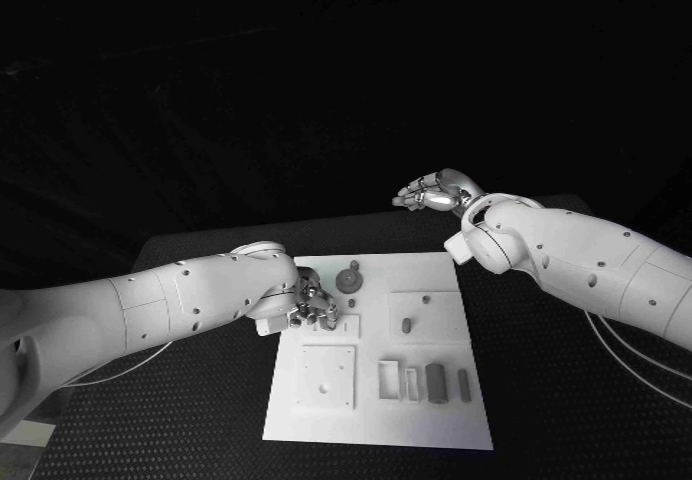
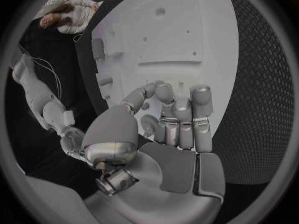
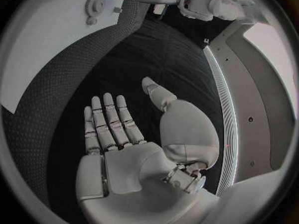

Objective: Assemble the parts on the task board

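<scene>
Black table (image 1: 173, 400), task board (image 1: 433, 420) beneath left robot hand (image 1: 313, 303)

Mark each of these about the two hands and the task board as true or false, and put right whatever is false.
1. The left hand is down at the task board, near its left edge. True.
2. The right hand grips a part. False: its fingers are apart and its palm is bare in the right wrist view.
3. The right hand is off the board, over the black table beyond the far edge. True.
4. The round gear-like part sits on the near half of the board. False: it is on the far half, just right of the left hand.
5. The board hangs lifted between both hands. False: it lies flat on the table.
</scene>
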### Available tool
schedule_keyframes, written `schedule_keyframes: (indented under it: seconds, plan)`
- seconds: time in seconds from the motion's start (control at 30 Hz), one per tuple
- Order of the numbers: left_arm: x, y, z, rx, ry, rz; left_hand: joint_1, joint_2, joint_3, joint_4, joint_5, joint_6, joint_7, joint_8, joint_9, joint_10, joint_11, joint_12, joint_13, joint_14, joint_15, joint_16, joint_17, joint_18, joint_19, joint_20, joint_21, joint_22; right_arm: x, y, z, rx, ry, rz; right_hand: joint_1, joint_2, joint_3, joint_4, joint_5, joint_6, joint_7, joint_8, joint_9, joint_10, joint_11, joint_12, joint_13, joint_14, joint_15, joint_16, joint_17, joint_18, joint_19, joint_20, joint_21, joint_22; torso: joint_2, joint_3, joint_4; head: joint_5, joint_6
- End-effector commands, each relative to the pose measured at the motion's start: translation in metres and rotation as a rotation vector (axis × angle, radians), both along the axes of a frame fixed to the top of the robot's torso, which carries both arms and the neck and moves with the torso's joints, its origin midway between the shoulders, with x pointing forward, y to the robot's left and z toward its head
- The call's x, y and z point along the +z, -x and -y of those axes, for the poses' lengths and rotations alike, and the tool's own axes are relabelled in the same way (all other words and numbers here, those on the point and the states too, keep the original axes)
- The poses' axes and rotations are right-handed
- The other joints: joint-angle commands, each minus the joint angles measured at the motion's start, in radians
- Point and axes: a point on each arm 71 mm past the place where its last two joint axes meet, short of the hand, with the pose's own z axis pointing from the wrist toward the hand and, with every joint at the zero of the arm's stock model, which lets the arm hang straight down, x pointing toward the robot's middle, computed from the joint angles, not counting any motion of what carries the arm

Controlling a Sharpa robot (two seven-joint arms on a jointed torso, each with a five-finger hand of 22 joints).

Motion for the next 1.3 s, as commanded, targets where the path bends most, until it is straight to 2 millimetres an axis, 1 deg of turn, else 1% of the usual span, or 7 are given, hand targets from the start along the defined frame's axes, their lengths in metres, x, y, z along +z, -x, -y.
schedule_keyframes:
  seconds: [0.03, 0.2, 0.43, 0.47, 0.8, 1.0, 1.3]
  plan:
    - [-0.0015, -0.001, -0.0011, -0.03, -0.04, -0.009, 0.015, 0.004, 0.016, -0.005, 0.004, 0.156, -0.097, 0.029, 0.188, -0.017, -0.025, 0.006, 0.002, -0.029, -0.044, 0.006, -0.001, 0.039, -0.002, -0.028, 0.004, 0.023, -0.0008, 0.0004, -0.0016, 0.016, 0.0, -0.004, -0.001, 0.001, -0.007, -0.001, -0.002, -0.004, 0.043, 0.004, -0.001, 0.004, 0.001, -0.003, -0.002, -0.01, 0.0, -0.007, -0.001, -0.008, -0.008, -0.002, -0.006, 0.002, 0.001, -0.001, 0.0006, 0.0, -0.003]
    - [0.0009, -0.0036, -0.0013, -0.043, -0.052, -0.022, 0.015, 0.004, 0.016, -0.005, 0.004, 0.156, -0.097, 0.029, 0.188, -0.017, -0.025, 0.006, 0.002, -0.029, -0.044, 0.006, -0.001, 0.039, -0.002, -0.028, 0.004, 0.023, -0.0018, 0.0006, -0.0021, 0.017, 0.0, -0.006, -0.001, 0.001, -0.007, -0.001, -0.002, -0.004, 0.043, 0.004, -0.001, 0.004, 0.001, -0.003, -0.002, -0.01, 0.0, -0.007, -0.001, -0.008, -0.008, -0.002, -0.006, 0.002, 0.001, -0.0005, -0.0013, 0.002, -0.002]
    - [0.0005, -0.0035, 0.0014, -0.065, -0.064, -0.051, 0.015, 0.004, 0.016, -0.005, 0.004, 0.156, -0.097, 0.029, 0.188, -0.017, -0.025, 0.007, 0.002, -0.029, -0.044, 0.007, -0.002, 0.039, -0.002, -0.028, 0.004, 0.023, -0.0019, 0.0006, -0.0023, 0.018, 0.0, -0.007, -0.002, 0.001, -0.008, 0.0, -0.002, -0.005, 0.043, 0.003, -0.002, 0.004, 0.001, -0.004, -0.003, -0.012, 0.0, -0.007, -0.002, -0.008, -0.008, -0.001, -0.006, 0.002, 0.001, -0.0009, 0.0012, 0.0, -0.005]
    - [0.0003, -0.003, 0.0018, -0.07, -0.065, -0.058, 0.014, 0.009, 0.017, -0.005, 0.007, 0.155, -0.097, 0.03, 0.189, -0.017, -0.025, 0.007, 0.001, -0.029, -0.044, 0.008, -0.002, 0.038, -0.002, -0.027, 0.005, 0.022, -0.0019, 0.0006, -0.0024, 0.018, 0.0, -0.007, -0.001, 0.002, -0.008, -0.001, -0.002, -0.005, 0.043, 0.004, -0.002, 0.004, 0.001, -0.004, -0.004, -0.014, 0.001, -0.008, -0.003, -0.008, -0.009, -0.001, -0.007, 0.003, 0.001, -0.0009, 0.0011, 0.0, -0.005]
    - [-0.0007, -0.0017, 0.0001, -0.068, -0.059, -0.085, 0.014, 0.009, 0.017, -0.005, 0.007, 0.155, -0.097, 0.03, 0.189, -0.017, -0.025, 0.007, 0.001, -0.029, -0.044, 0.008, -0.002, 0.038, -0.002, -0.027, 0.005, 0.022, -0.0019, 0.0005, -0.0014, 0.016, 0.001, -0.007, -0.001, 0.002, -0.008, -0.001, -0.002, -0.005, 0.043, 0.004, -0.002, 0.004, 0.001, -0.004, -0.004, -0.014, 0.001, -0.009, -0.003, -0.008, -0.009, -0.001, -0.007, 0.003, 0.0, -0.0002, 0.001, 0.001, -0.007]
    - [-0.001, -0.0006, 0.0005, -0.068, -0.052, -0.094, 0.014, 0.009, 0.017, -0.005, 0.007, 0.155, -0.097, 0.03, 0.189, -0.017, -0.025, 0.007, 0.001, -0.029, -0.044, 0.008, -0.002, 0.038, -0.002, -0.027, 0.005, 0.022, -0.002, 0.0005, -0.0013, 0.016, 0.001, -0.007, -0.001, 0.002, -0.008, -0.001, -0.002, -0.005, 0.043, 0.004, -0.002, 0.004, 0.001, -0.004, -0.004, -0.014, 0.001, -0.009, -0.003, -0.008, -0.009, -0.001, -0.007, 0.003, 0.0, -0.0009, 0.0011, 0.002, -0.007]
    - [-0.0006, -0.0022, -0.0018, -0.049, -0.044, -0.079, 0.012, 0.014, 0.018, -0.005, 0.009, 0.155, -0.097, 0.03, 0.191, -0.017, -0.025, 0.009, 0.001, -0.029, -0.043, 0.01, -0.003, 0.038, -0.003, -0.027, 0.007, 0.022, -0.0025, 0.0006, -0.0017, 0.018, 0.001, -0.008, 0.0, 0.003, -0.008, -0.001, -0.002, -0.005, 0.043, 0.004, -0.003, 0.004, 0.001, -0.004, -0.005, -0.015, 0.002, -0.009, -0.003, -0.008, -0.009, -0.001, -0.007, 0.003, 0.001, -0.0008, 0.0007, 0.002, -0.008]
